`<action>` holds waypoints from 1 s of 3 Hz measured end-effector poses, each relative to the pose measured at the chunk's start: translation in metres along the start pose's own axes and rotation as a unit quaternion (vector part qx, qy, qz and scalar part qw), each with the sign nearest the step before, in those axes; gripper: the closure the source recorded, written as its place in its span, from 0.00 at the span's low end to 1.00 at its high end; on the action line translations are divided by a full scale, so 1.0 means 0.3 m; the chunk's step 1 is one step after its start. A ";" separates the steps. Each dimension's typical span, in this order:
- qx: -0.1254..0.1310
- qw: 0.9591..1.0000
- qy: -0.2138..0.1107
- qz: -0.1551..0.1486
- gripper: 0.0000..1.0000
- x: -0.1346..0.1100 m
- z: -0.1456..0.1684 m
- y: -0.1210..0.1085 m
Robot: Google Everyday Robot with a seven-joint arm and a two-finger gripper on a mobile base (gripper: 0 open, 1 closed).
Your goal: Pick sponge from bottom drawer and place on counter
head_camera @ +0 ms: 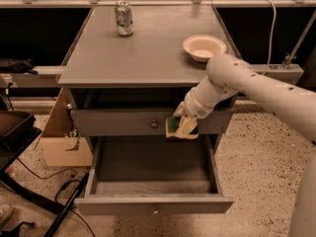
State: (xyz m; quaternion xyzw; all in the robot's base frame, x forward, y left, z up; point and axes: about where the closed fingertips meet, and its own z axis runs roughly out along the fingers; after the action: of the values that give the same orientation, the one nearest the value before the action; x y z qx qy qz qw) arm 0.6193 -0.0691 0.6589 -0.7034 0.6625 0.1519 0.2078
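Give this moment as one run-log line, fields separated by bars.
gripper: shut on sponge | where: over open bottom drawer, below counter | placement: not yet done
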 end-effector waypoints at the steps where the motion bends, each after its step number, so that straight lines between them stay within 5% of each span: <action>1: -0.011 1.000 0.002 -0.001 1.00 0.001 -0.003 0.018; 2: -0.001 1.000 0.014 -0.002 1.00 -0.041 -0.053 0.044; 3: 0.021 0.999 0.016 -0.030 1.00 -0.137 -0.213 0.047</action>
State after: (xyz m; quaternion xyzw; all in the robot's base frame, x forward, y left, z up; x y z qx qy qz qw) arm 0.5983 -0.0654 0.7330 -0.7209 0.6473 0.1209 0.2162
